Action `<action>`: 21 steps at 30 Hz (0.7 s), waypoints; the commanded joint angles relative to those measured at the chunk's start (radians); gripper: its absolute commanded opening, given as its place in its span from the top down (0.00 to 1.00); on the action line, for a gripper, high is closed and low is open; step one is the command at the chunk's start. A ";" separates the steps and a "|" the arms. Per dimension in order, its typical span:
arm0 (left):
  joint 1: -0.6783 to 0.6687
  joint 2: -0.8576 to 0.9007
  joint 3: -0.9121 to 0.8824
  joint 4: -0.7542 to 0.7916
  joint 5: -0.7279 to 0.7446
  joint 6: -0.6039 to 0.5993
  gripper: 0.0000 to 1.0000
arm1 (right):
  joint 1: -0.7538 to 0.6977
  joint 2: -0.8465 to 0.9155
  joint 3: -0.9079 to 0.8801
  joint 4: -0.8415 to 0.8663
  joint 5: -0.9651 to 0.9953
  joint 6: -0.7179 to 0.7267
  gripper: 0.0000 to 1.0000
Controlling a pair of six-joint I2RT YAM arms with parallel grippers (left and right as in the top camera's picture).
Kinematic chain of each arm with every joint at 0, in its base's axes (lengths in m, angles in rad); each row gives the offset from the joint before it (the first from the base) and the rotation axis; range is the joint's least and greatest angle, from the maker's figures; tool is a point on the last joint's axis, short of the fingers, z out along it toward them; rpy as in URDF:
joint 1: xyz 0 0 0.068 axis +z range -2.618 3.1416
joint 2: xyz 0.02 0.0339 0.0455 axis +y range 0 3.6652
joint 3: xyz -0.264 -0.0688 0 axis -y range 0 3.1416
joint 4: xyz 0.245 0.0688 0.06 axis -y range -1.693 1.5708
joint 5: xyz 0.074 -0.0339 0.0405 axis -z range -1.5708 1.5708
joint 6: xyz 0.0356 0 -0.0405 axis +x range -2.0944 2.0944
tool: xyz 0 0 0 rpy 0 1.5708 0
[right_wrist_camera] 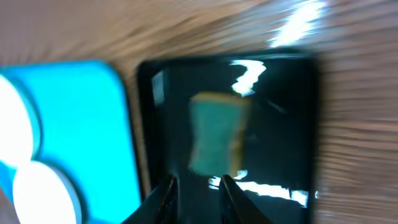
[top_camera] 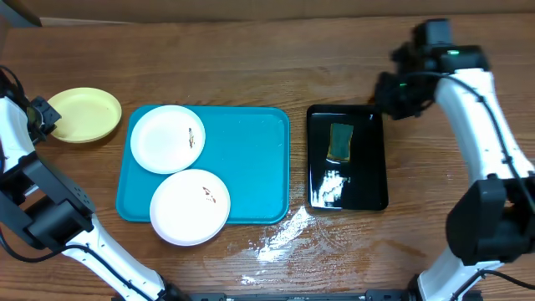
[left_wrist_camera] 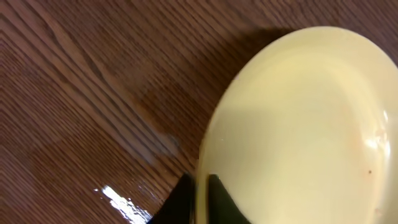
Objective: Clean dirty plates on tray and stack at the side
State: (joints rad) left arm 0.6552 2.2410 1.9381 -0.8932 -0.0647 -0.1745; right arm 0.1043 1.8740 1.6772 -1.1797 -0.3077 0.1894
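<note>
Looking at your plates: the round pale yellow-green plate (top_camera: 84,115) sits off the tray on the brown wooden table (top_camera: 251,67), far left, clean apart from one tiny speck. Your left gripper (left_wrist_camera: 200,196) straddles its rim, a finger on each side; can't tell if it's pinching or slack. The far white plate (top_camera: 167,138) and near white plate (top_camera: 190,206) lie edge to edge on the big turquoise plastic tray (top_camera: 251,167). Both have small dark specks, and the near one overhangs the front rim. Your right gripper (right_wrist_camera: 196,193) hangs parted and empty above the glossy black tray (top_camera: 368,196) holding a green-and-yellow sponge (top_camera: 340,142).
</note>
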 commanded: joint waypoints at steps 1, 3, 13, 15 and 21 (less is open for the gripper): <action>0.004 0.012 0.013 -0.016 -0.023 -0.005 0.60 | 0.124 -0.011 -0.001 -0.003 -0.008 -0.011 0.75; 0.004 0.012 0.013 -0.037 -0.008 -0.005 0.49 | 0.199 -0.011 -0.001 -0.001 0.000 0.006 0.75; -0.008 -0.012 0.016 -0.239 0.593 0.092 0.44 | 0.466 -0.011 -0.144 0.191 0.182 0.227 0.96; -0.021 -0.043 0.016 -0.294 0.662 0.130 0.56 | 0.509 -0.011 -0.206 0.306 0.196 0.261 0.96; -0.078 -0.233 0.016 -0.410 0.568 0.145 0.58 | 0.554 0.026 -0.284 0.486 0.261 0.311 0.80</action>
State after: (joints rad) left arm 0.6121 2.1792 1.9381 -1.2625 0.5026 -0.0673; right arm 0.6571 1.8759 1.4021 -0.7250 -0.1143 0.4454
